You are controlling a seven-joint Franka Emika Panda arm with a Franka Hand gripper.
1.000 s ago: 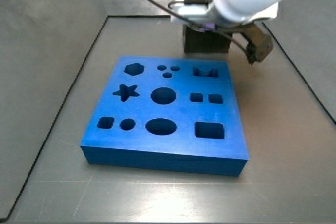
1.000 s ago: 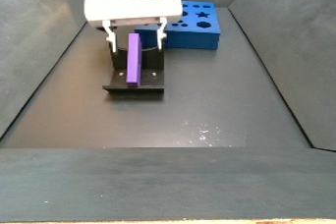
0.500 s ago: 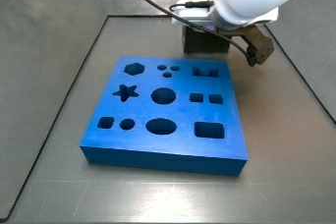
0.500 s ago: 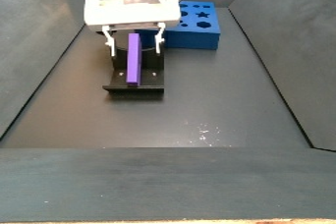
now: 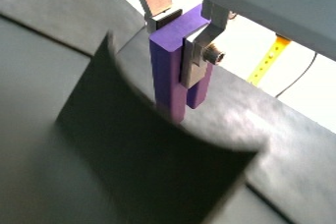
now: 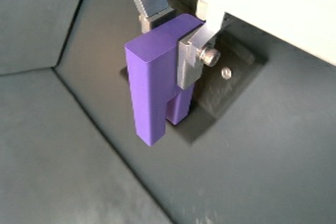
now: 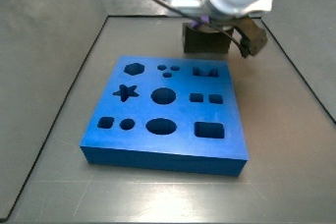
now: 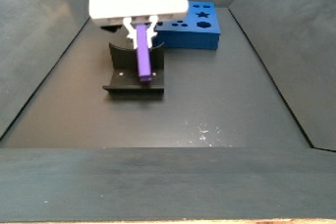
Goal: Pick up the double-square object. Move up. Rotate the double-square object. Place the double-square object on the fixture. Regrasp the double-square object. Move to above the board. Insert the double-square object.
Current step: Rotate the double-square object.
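While gripper (image 8: 137, 33) hangs above fixture (image 8: 136, 81), fingers (image 5: 197, 53) clamp double-square object (image 8: 140, 56); blue board (image 7: 165, 110) nearby.

No legible text, labels, brand names or numbers appear in any view. A yellow strip (image 5: 266, 59) visible in a wrist view bears small dark marks, too small to read. The pincer (image 5: 184, 24), at the purple block (image 5: 175, 66), carries no readable marking.
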